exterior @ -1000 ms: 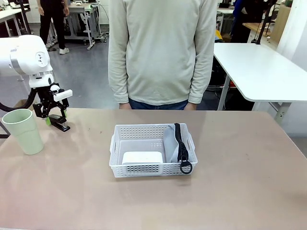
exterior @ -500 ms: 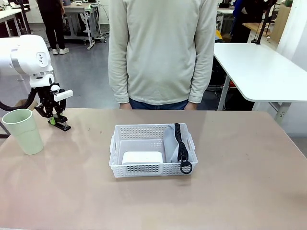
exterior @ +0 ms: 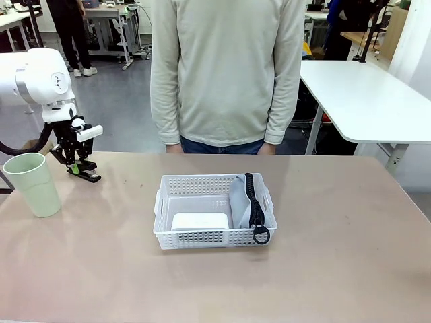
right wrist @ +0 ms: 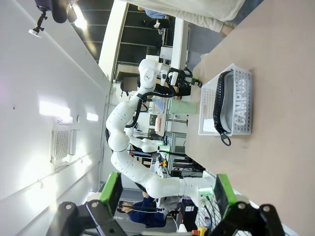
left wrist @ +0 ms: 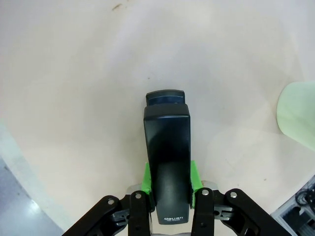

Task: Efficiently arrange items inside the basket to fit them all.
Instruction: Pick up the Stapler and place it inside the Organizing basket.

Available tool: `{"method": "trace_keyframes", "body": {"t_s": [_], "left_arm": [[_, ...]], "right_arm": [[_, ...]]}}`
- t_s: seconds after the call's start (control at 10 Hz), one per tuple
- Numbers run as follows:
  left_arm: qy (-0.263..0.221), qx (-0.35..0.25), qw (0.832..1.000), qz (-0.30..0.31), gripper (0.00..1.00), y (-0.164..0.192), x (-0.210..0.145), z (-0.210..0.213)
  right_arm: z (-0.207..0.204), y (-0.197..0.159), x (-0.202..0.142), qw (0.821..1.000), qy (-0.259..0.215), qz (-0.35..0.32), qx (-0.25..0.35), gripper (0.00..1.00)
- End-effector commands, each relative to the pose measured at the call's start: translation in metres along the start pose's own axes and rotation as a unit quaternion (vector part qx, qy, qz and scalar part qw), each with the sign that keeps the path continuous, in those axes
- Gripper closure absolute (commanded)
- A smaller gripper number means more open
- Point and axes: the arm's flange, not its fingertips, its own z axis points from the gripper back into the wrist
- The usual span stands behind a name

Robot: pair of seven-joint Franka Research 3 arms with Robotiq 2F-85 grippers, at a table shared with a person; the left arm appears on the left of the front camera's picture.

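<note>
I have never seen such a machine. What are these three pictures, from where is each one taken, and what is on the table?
These are two white robot arms at a table, with a person standing opposite. The front picture looks across the table; the other two come from cameras on each wrist. The left fingers are shut on a small black stapler; the right fingers are open and hold nothing. A white basket holds a white box and a grey pouch. A pale green cup stands outside it.
</note>
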Motion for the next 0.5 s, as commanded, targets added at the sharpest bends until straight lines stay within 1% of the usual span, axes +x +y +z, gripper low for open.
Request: {"method": "trace_keyframes", "body": {"t_s": [0.0,0.1,0.2,0.3,0.4], "left_arm": [[-0.028,0.063,0.996,0.054,1.00,-0.001,-0.001,0.030],[-0.066,0.115,0.986,0.101,1.00,-0.012,0.001,0.066],[-0.103,0.134,0.978,0.121,1.00,-0.027,0.005,0.099],[-0.125,0.157,0.969,0.143,1.00,-0.050,0.009,0.132],[-0.151,0.162,0.964,0.151,1.00,-0.077,0.013,0.155]], "right_arm": [[-0.001,0.006,0.000,1.000,-0.006,-0.006,0.010,0.00],[-0.001,0.006,0.000,1.000,-0.006,-0.006,0.010,0.00],[-0.001,0.006,0.000,1.000,-0.006,-0.006,0.010,0.00],[-0.001,0.006,0.000,1.000,-0.006,-0.006,0.010,0.00],[-0.001,0.006,0.000,1.000,-0.006,-0.006,0.010,0.00]]}}
